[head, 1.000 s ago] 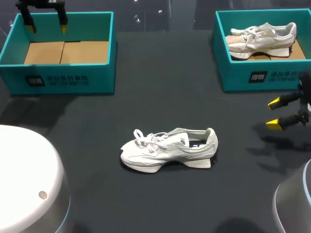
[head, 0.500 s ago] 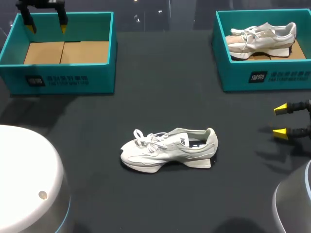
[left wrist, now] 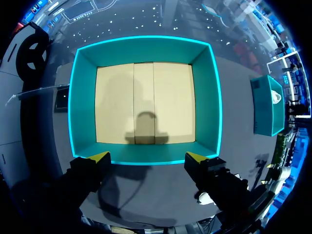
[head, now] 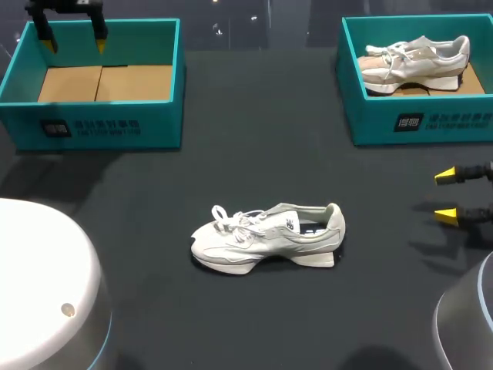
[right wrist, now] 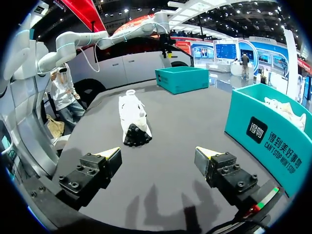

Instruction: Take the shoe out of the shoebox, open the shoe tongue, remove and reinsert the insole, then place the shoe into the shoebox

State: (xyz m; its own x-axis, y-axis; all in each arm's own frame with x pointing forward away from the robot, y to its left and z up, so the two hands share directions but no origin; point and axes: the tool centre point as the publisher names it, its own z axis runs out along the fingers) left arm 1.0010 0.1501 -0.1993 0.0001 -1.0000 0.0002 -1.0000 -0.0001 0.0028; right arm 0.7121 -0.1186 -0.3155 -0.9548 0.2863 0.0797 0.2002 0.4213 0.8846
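Note:
A pale grey-white shoe (head: 267, 237) stands on its sole in the middle of the dark table, toe to the left, laces loose; the right wrist view shows the same shoe (right wrist: 132, 117) well ahead of the fingers. An empty teal shoebox (head: 96, 81) with a cardboard floor stands at the back left. My left gripper (head: 72, 35) hangs open over its far edge, and the left wrist view looks straight down into that shoebox (left wrist: 144, 100) past the left gripper (left wrist: 148, 157). My right gripper (head: 447, 196) is open at the table's right edge, away from the shoe, and nothing lies between the right gripper (right wrist: 158, 156) fingers.
A second teal box (head: 370, 104) at the back right holds another pale shoe (head: 416, 62). In the right wrist view this box (right wrist: 273, 131) stands close beside the right finger.
The right gripper has shifted slightly to the right and levelled out near the table's right edge. The left arm and the shoe have not moved.

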